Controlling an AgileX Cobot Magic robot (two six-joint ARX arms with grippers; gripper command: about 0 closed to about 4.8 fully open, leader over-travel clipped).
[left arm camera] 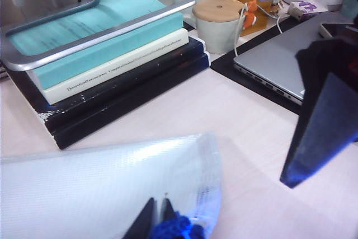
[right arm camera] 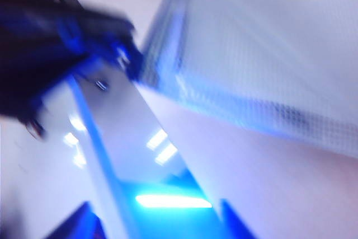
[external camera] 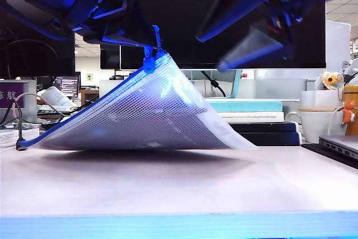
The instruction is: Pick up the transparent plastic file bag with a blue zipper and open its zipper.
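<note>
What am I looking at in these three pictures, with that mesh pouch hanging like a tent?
This is a robot with two arms, each ending in a two-finger gripper. One picture comes from a camera low at the table's edge; the other two from cameras on the wrists.

The left gripper, fingers shut, holds the blue cord pull of the blue zipper, lifting one corner of the transparent mesh plastic file bag. The bag's lower part still rests on the pale table.

The right gripper hovers above the bag's right side, holding nothing; its wrist picture is blurred.

Behind stand a stack of books, a grey mug with a wooden lid and a silver laptop.
</note>
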